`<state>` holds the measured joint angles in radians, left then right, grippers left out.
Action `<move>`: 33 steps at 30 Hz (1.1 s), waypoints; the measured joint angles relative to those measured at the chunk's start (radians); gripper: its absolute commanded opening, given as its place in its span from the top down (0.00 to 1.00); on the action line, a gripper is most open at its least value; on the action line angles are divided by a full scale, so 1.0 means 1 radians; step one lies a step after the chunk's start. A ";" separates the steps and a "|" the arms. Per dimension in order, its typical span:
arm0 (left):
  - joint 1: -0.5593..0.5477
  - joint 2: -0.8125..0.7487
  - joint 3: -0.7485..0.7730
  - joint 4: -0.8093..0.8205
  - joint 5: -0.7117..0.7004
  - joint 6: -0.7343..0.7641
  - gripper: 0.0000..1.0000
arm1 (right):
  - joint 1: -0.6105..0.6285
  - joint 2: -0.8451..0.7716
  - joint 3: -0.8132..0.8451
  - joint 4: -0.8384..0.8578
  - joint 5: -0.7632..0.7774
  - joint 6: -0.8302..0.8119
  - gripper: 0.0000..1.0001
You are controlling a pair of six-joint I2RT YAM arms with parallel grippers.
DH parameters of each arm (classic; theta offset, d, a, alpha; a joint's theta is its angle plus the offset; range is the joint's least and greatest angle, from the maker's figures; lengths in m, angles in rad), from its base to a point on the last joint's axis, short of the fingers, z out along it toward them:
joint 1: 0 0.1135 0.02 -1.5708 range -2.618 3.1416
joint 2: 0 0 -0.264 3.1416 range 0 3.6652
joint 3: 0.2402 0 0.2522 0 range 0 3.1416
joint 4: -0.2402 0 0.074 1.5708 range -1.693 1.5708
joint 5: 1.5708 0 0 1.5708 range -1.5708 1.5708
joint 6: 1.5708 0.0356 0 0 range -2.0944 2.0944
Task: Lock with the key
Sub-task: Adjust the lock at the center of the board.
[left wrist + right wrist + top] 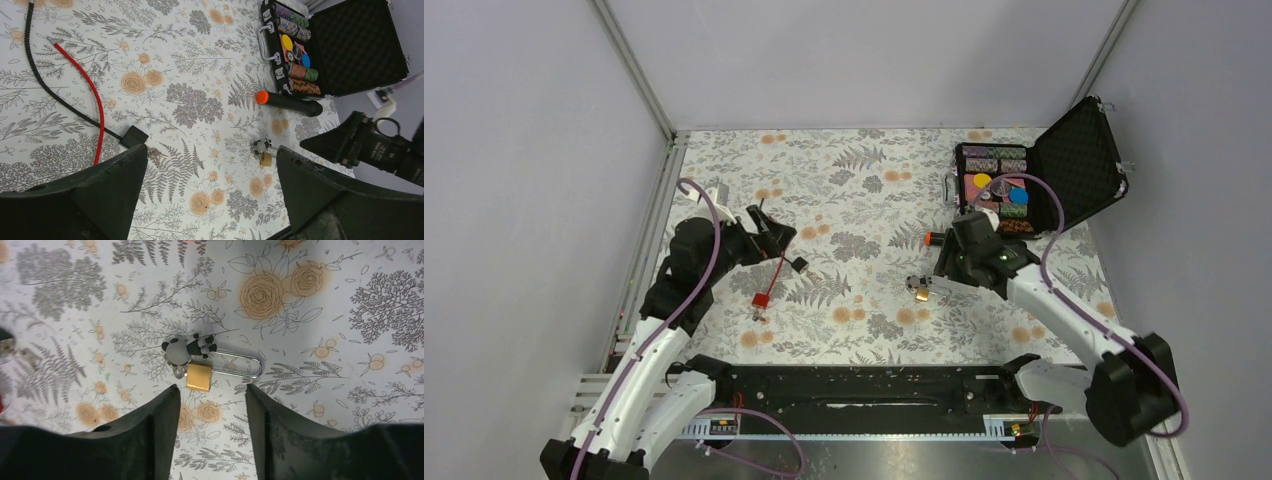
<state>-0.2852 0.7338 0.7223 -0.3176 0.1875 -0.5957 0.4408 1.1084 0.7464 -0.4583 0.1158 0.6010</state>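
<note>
The key, a tiny bunch of silvery keys, lies on the floral cloth beside a small black block; from above other keys sit just below a red block. My left gripper hangs wide open above the cloth, its left finger next to the bunch. It shows as the left gripper in the top view. A brass padlock with a long silver shackle and a panda charm lies just ahead of my open right gripper, nothing between its fingers.
A red cable and a black cable trail from the blocks to the left. A black marker with an orange cap lies near an open black case of chips at the back right.
</note>
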 measured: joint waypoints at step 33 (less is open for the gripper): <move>-0.017 0.041 -0.013 0.027 -0.001 -0.026 0.01 | 0.241 0.445 0.132 -0.030 0.182 0.198 0.47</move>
<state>-0.3019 0.7750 0.7097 -0.2905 0.1867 -0.6220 0.6815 1.5536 0.8783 -0.4881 0.2974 0.7990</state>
